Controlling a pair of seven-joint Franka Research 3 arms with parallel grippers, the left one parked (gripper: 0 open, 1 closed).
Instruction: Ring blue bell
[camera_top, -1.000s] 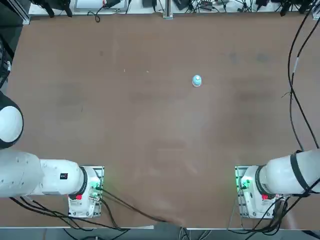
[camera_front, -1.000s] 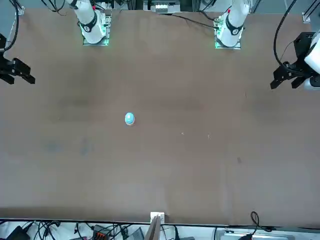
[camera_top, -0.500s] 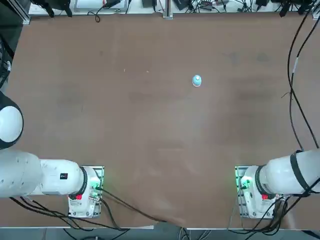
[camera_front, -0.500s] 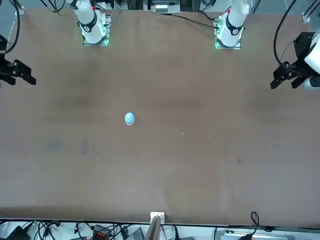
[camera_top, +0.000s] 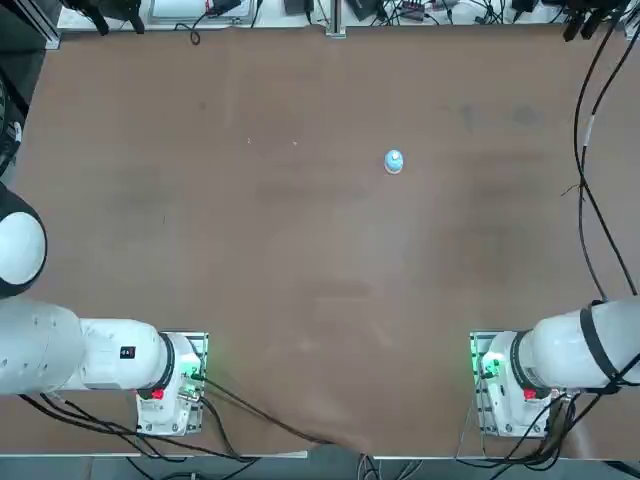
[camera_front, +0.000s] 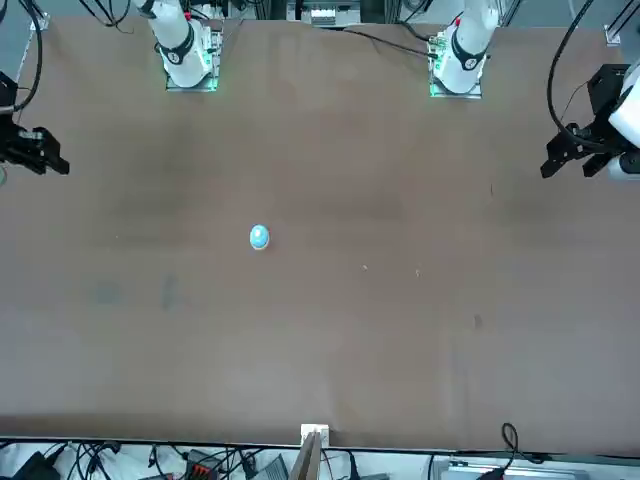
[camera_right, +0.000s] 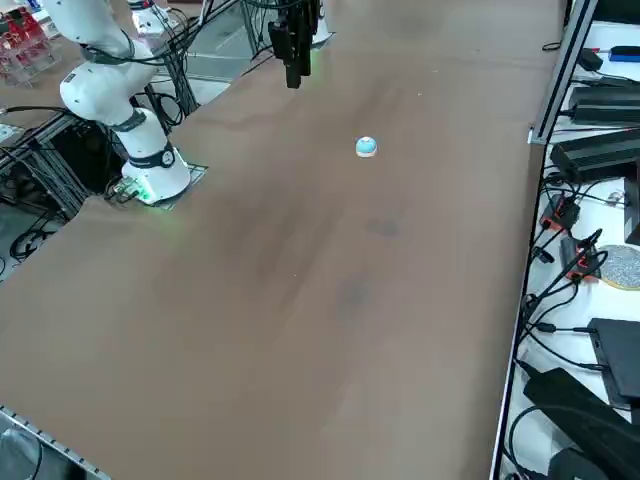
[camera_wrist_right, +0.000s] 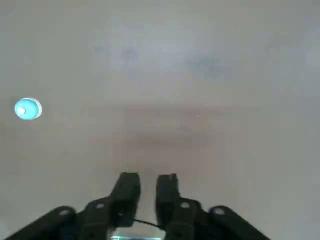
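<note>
The blue bell (camera_top: 393, 162) is a tiny light-blue dome with a whitish top, standing alone on the brown table (camera_top: 300, 260). It also shows in the front view (camera_front: 259, 237) and the right side view (camera_right: 366, 147). My right gripper (camera_front: 58, 166) hangs well above the table near its right edge, far from the bell. Seen from the right side, the gripper (camera_right: 293, 82) points down, nearer the robot's side than the bell. The wrist view has the gripper (camera_wrist_right: 148, 177) with its two fingers close together and nothing between them, and the bell (camera_wrist_right: 28, 109) off to one side.
Cables and black boxes (camera_right: 600, 150) lie beyond the table's far edge. A dark cable (camera_top: 583, 150) hangs along the table's right side. The two arm bases (camera_top: 505, 385) sit at the near edge.
In the front view my right gripper has shifted a little, sinking slightly by the table's edge. The bell has not moved.
</note>
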